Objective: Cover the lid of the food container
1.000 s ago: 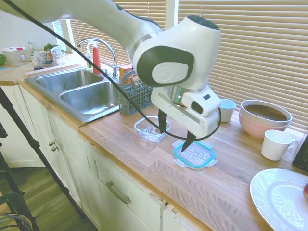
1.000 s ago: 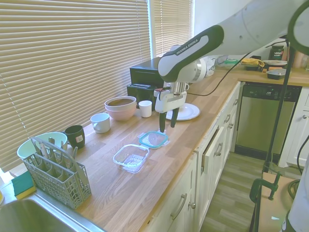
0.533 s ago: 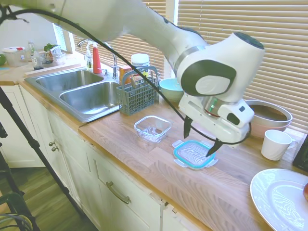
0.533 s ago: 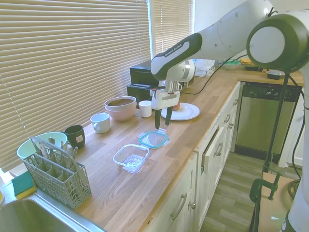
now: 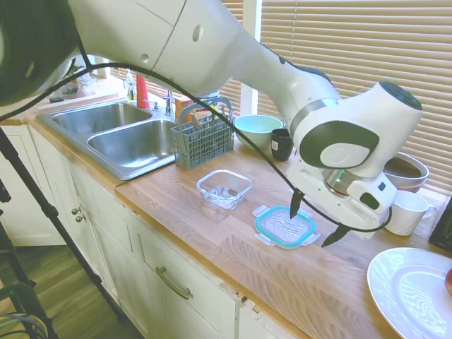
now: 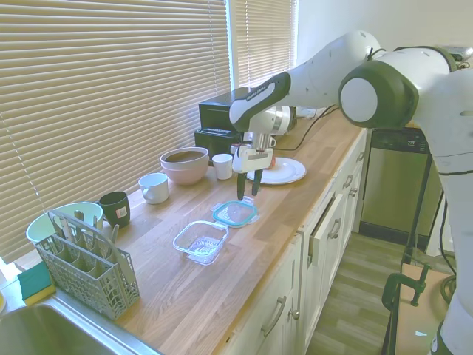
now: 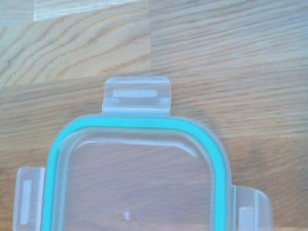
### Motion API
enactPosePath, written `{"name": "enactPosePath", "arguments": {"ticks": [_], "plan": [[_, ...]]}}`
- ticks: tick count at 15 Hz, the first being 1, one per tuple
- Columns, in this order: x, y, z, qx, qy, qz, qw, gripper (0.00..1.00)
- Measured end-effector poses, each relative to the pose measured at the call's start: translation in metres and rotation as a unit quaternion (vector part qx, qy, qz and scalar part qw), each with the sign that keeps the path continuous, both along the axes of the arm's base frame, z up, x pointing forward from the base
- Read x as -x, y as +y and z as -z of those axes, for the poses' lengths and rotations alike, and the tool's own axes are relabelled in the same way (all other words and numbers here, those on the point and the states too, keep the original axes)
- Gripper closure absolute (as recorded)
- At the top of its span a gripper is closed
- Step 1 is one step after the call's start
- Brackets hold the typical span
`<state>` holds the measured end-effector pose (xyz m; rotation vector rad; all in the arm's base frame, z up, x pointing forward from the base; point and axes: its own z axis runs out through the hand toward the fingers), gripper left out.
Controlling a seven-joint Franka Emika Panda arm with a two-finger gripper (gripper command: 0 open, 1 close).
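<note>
The clear lid (image 5: 285, 227) with a teal rim lies flat on the wooden counter, seen also in the second exterior view as the lid (image 6: 235, 213). It fills the wrist view, the lid (image 7: 137, 178) with its snap tabs showing. The food container (image 5: 224, 188), a small clear square dish, stands empty just left of the lid, shown also as the container (image 6: 200, 240). My gripper (image 5: 315, 224) hangs open just above the lid's right edge, one finger on each side of that edge, holding nothing. In the second exterior view the gripper (image 6: 247, 191) hovers above the lid.
A grey cutlery basket (image 5: 203, 137) and a double sink (image 5: 116, 133) lie to the left. A mint bowl (image 5: 257, 130), a dark cup (image 5: 282, 144), a pink bowl (image 5: 406, 169), a white mug (image 5: 411, 211) and a white plate (image 5: 413, 290) surround the spot.
The arm has swung to the right across the lid, carrying the open gripper from over the lid's left side to its right edge. The lid and container have not moved.
</note>
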<state>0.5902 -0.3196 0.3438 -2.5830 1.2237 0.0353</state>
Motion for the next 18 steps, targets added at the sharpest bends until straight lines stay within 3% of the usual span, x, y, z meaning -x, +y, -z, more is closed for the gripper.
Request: {"name": "enactPosePath", "arguments": {"ticks": [16,17,18], "plan": [[-0.008,0.014,0.018,-0.046,0.004,0.004,0.9989,0.0],[-0.008,0.015,0.018,-0.049,0.006,0.002,0.9988,1.0],[-0.007,0.015,0.019,-0.051,0.007,0.004,0.9987,1.0]]}}
